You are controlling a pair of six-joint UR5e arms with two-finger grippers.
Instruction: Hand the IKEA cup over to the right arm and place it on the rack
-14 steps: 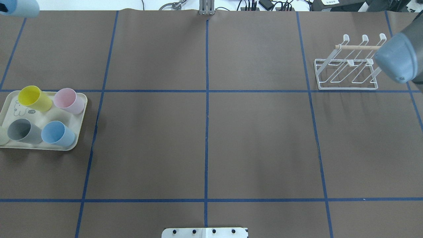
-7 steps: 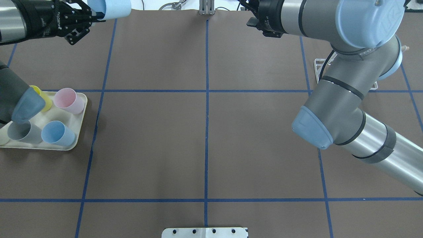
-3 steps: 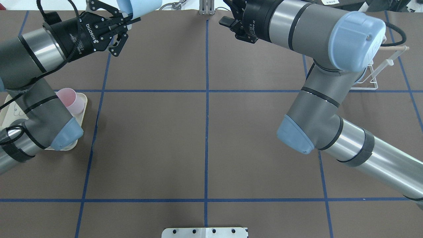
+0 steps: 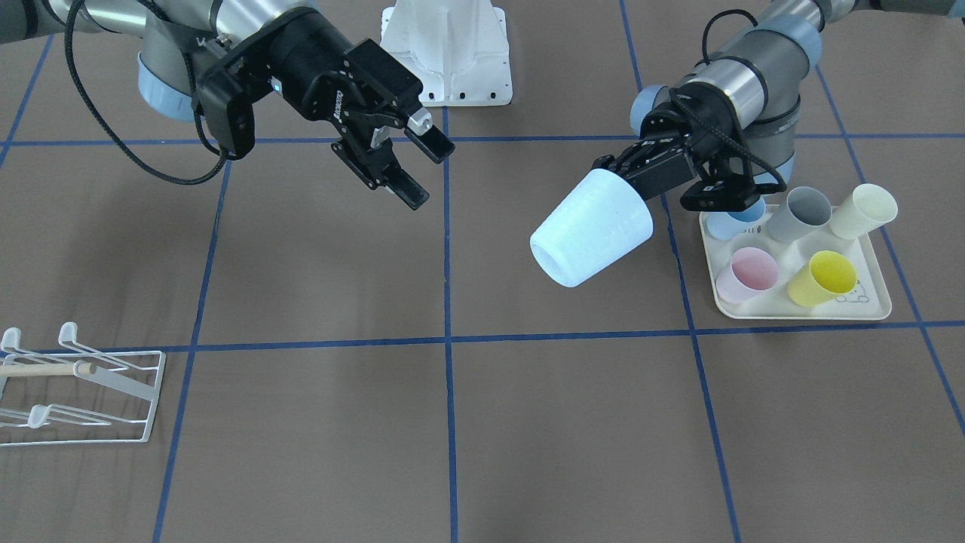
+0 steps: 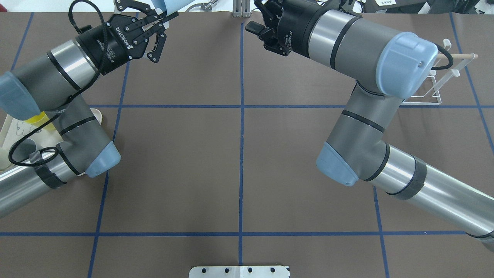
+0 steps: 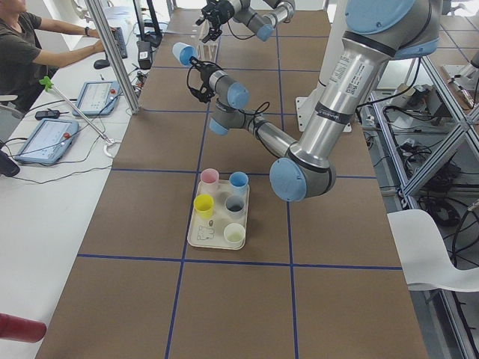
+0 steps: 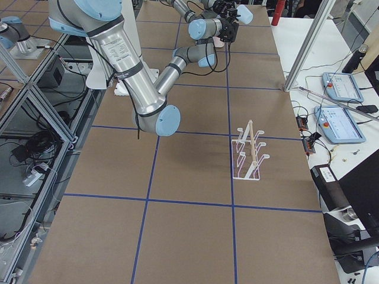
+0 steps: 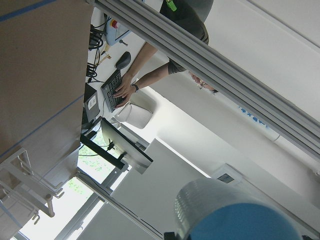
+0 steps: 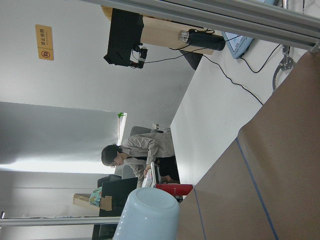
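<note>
My left gripper (image 4: 632, 175) is shut on the rim of a pale blue IKEA cup (image 4: 592, 226), held tilted in the air with its base toward the front-facing camera. The cup's edge pokes out at the top of the overhead view (image 5: 173, 4), past the left gripper (image 5: 162, 19). The right arm's gripper (image 4: 431, 179) hangs open and empty, a short gap from the cup and facing it. The cup fills the bottom of the left wrist view (image 8: 240, 217) and shows low in the right wrist view (image 9: 147, 215). The white wire rack (image 4: 83, 385) stands far off on the right arm's side.
A cream tray (image 4: 799, 311) under the left arm holds several cups: pink (image 4: 746, 273), yellow (image 4: 823, 277), grey (image 4: 805, 213), cream (image 4: 865, 210). The robot's white base (image 4: 446, 53) sits at the near table edge. A person works at a desk beyond the far edge (image 6: 30, 52).
Both arms have swung in toward the table's centre line. The left gripper carried the blue cup rightward, and the open right gripper moved leftward toward it.
</note>
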